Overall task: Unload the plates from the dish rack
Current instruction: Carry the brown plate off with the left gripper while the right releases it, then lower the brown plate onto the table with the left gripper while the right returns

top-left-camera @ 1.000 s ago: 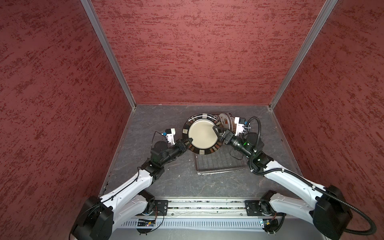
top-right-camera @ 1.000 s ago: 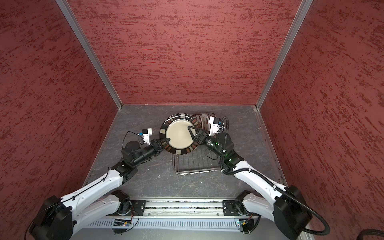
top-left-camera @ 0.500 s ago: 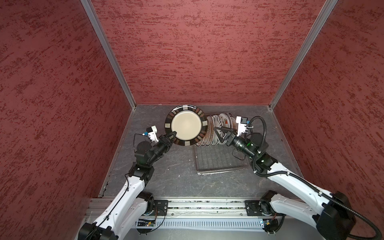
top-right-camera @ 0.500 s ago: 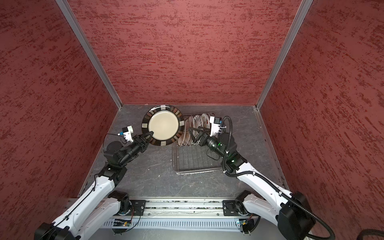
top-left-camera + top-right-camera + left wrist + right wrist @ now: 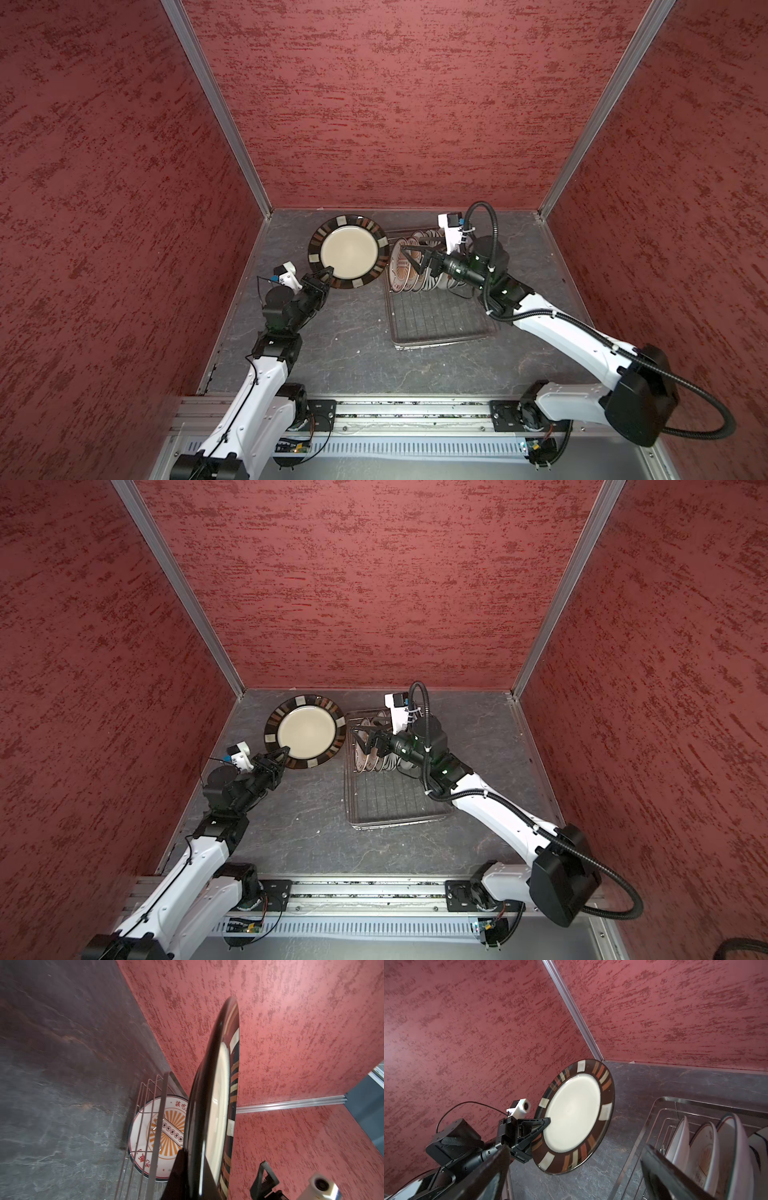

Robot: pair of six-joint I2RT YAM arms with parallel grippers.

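Observation:
A plate with a dark striped rim and cream centre is tilted up at the back left, beside the dish rack. My left gripper is shut on its near rim. In the left wrist view this plate is edge-on between the jaws. Several white plates stand upright at the far end of the wire dish rack; the front one has an orange sunburst. My right gripper hangs open just above them, holding nothing.
The near part of the rack holds no plates. Red walls close in the back and both sides; the held plate is near the back left corner post. Dark slate floor lies between the arms.
My left arm has carried the striped plate from over the rack to the left and back. The right gripper, which was at the plate's right edge, now stays open over the racked plates.

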